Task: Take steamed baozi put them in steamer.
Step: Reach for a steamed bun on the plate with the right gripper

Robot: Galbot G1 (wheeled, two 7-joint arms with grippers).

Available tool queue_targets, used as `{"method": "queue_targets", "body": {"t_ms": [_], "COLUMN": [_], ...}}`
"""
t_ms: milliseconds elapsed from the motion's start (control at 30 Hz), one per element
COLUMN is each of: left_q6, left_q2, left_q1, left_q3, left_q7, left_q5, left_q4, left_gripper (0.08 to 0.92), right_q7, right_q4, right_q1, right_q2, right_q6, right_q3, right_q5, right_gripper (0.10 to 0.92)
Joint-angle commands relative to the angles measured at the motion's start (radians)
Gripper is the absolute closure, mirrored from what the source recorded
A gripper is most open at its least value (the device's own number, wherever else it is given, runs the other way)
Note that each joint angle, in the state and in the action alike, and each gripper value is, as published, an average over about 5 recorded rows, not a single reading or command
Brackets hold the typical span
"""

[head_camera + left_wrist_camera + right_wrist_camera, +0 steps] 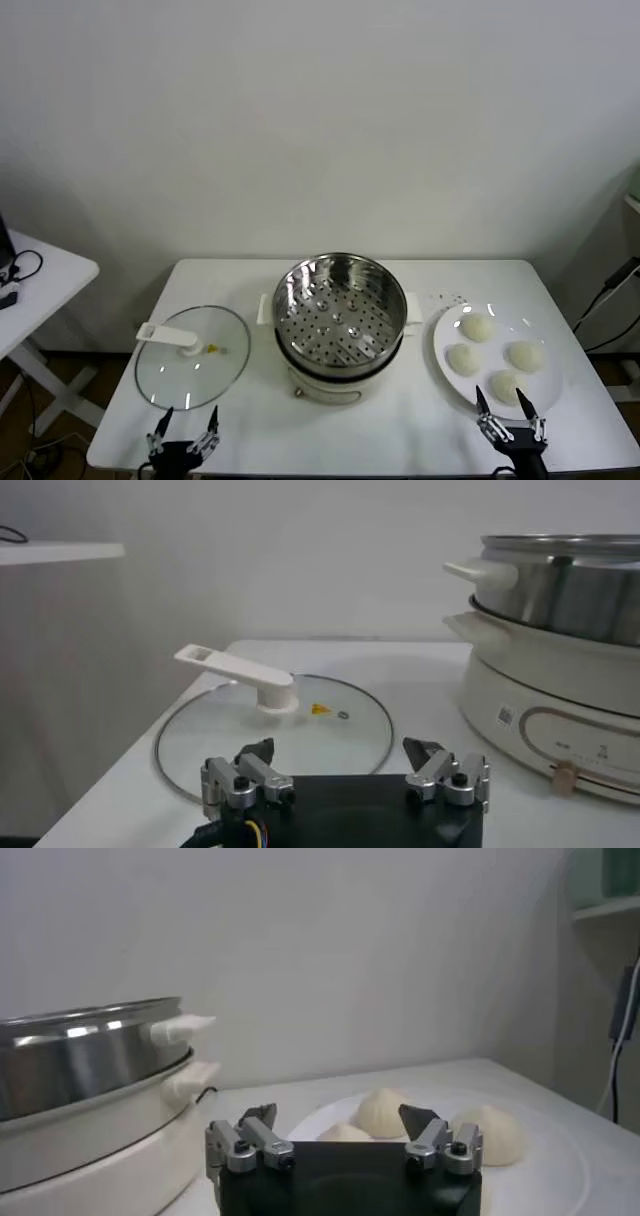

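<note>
Four steamed baozi [493, 358] on plate [443, 330], 3 o'clock of empty steamer [340, 305]. Likely soft, light, dentable; grip gently across dome sides. Right end effector [510, 410] wide open, empty, at plate's near edge. Left end effector [183, 428] open, idle by lid [192, 356].

— What sits on the white worktop [250, 420]?
— At centre, the steamer [340, 325]: a shiny perforated steel basket on a cream-white pot base. To the robot's left lies a round glass lid [192, 357] with a white handle, flat on the surface.
— And the right side?
— A white plate [450, 330], just beside the pot, carrying four steamed baozi [477, 327].
</note>
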Motion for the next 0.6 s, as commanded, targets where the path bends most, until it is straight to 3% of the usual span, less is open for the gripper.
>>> {"method": "queue_targets", "body": {"t_ms": [33,333,600], "left_q6": [-0.007,-0.012,-0.017], "left_q2": [0.006,0.016,0.019], "left_q1": [0.005,0.005,0.008], "left_q3": [0.004,0.0,0.0], "left_q7": [-0.001,0.001,0.004], "left_q5": [0.026,0.038,0.045], "left_q4": [-0.003,-0.007,-0.011], "left_gripper": [0.177,0.177,0.177], "right_q7": [0.067,0.077,-0.154], "right_q4": [0.043,-0.093,-0.22], "right_q1": [0.134,0.492,0.736], "right_q2": [-0.133,-0.338,-0.574], "right_q6": [-0.292,-0.523,-0.733], "right_q3": [0.065,-0.068,-0.268], "right_q5": [0.024,0.112,-0.096], "right_gripper": [0.203,0.203,0.203]}}
